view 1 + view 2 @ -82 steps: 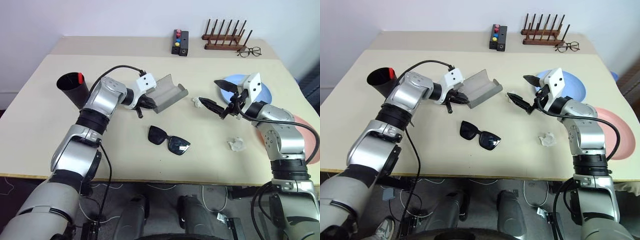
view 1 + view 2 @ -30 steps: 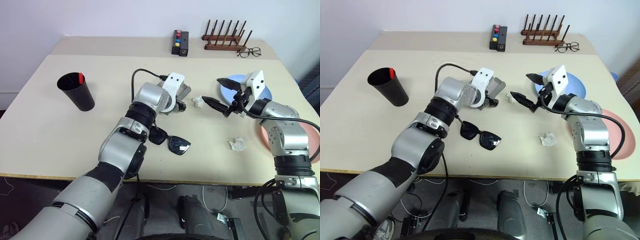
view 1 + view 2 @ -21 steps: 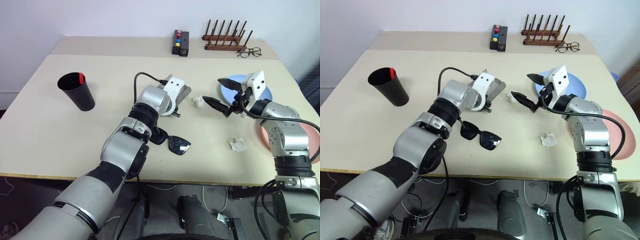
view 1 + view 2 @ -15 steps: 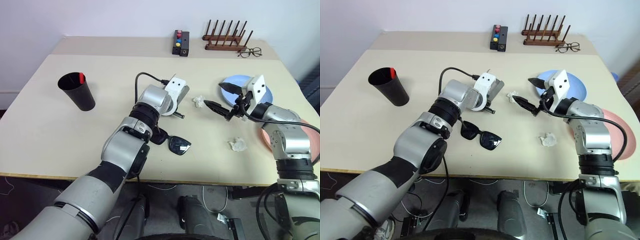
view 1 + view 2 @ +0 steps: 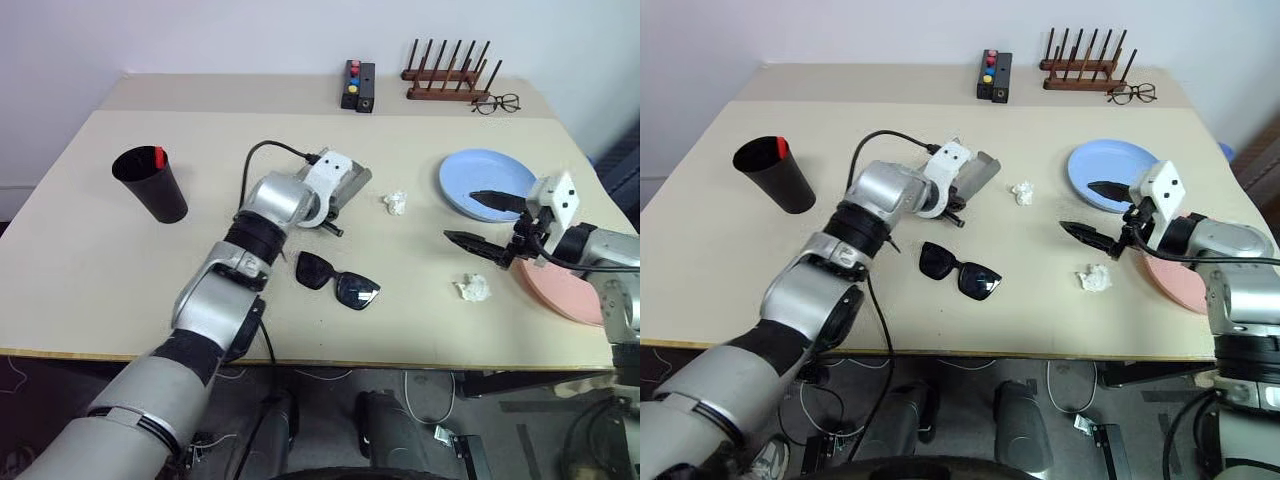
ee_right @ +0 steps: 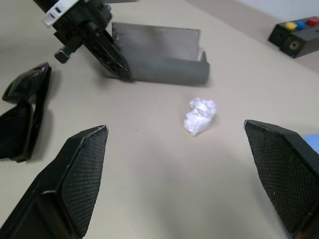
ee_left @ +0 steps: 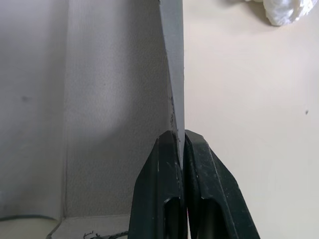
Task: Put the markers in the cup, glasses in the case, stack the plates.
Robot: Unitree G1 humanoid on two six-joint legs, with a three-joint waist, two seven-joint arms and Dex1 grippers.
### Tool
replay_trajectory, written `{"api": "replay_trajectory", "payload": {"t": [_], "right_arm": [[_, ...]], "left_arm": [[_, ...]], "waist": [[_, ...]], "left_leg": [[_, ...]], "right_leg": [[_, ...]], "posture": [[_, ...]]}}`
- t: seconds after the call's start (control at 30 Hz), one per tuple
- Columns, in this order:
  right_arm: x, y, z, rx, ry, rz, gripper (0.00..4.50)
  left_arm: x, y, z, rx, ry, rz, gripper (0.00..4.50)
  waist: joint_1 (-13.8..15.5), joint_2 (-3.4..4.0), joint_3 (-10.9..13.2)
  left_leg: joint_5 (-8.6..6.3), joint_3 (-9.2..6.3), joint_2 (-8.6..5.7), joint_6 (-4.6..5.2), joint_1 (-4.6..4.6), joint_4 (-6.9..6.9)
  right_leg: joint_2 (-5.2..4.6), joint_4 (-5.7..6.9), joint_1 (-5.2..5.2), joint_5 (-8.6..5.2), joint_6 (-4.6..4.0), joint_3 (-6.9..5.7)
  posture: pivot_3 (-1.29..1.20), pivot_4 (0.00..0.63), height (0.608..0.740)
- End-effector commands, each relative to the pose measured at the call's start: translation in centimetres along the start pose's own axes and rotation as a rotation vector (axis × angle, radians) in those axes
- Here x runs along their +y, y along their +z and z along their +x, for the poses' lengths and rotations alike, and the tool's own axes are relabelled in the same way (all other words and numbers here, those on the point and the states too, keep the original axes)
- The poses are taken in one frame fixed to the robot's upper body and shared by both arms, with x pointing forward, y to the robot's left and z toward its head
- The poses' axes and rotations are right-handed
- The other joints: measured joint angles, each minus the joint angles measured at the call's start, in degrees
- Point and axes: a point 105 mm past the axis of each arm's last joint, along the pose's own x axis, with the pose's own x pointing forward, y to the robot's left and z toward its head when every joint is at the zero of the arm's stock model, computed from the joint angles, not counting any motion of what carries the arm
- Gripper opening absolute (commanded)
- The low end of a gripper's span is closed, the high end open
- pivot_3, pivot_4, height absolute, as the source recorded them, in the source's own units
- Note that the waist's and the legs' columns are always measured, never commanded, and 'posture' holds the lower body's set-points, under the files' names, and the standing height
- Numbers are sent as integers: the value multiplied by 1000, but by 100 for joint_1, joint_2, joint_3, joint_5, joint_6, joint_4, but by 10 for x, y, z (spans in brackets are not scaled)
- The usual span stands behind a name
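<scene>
Left gripper [image 7: 180, 149] is pinched tight on the thin edge of the grey oblong hard-shell spectacle case [image 5: 345, 187], which lies open near the centre of the head views, its lighter lining facing the wrist camera. Right gripper [image 5: 487, 222] hangs above the table [image 5: 100, 250] at the right of the frame, its two black fingers spread wide with nothing between them. Black-framed sunglasses with dark lenses [image 5: 338, 280] lie unfolded on the cream tabletop, just below the case and apart from it. Tall matte black tapered cup [image 5: 150, 185] stands upright at centre left, with the red cap of a marker [image 5: 158, 157] showing at its rim. Round light blue plate [image 5: 487, 180] sits upper right of centre; the salmon pink plate [image 5: 560, 290] lies apart from it at the right edge, partly behind the right arm. Two crumpled white paper wads: one [image 5: 396, 203] between case and blue plate, the other [image 5: 472, 289] lower right, near the pink plate. Along the far edge: small black box with coloured buttons [image 5: 359, 85], wooden peg rack [image 5: 450, 75], thin-framed clear spectacles [image 5: 498, 103].
</scene>
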Motion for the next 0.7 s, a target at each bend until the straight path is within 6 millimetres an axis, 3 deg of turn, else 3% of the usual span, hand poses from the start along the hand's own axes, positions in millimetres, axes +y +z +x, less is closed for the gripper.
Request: {"api": "replay_trajectory", "payload": {"t": [0.03, 0.2, 0.4, 0.7], "right_arm": [[0, 20, -15, -41, -7, -38, 4500], [5, 19, -26, -42, -19, -13, 4500], [9, 18, -36, -53, -39, 15, 4500], [14, 17, -41, -61, -83, 24, 4500]], "left_arm": [[12, 7, -21, -73, -45, 145, 41], [30, -11, -46, -91, -169, 218, 41], [42, -30, -61, -95, -261, 403, 41], [47, -41, -55, -37, -302, 609, 41]], "waist": [[7, 0, 0], [18, 0, 0], [105, 0, 0], [157, 0, 0]], "left_leg": [[0, 0, 0, 0, 0, 1], [0, -5, 1, 1, -1, 2], [-6, -7, 4, 11, -3, 12], [-9, -3, 4, 18, -5, 23]], "right_leg": [[0, -1, 0, 0, 0, 0], [-3, -3, 0, 0, -1, 1], [-19, -8, 5, -1, -1, 1], [-23, -10, 7, -2, -3, 1]], "posture": [[0, 150, 740], [0, 150, 740], [0, 150, 740], [0, 150, 740]]}}
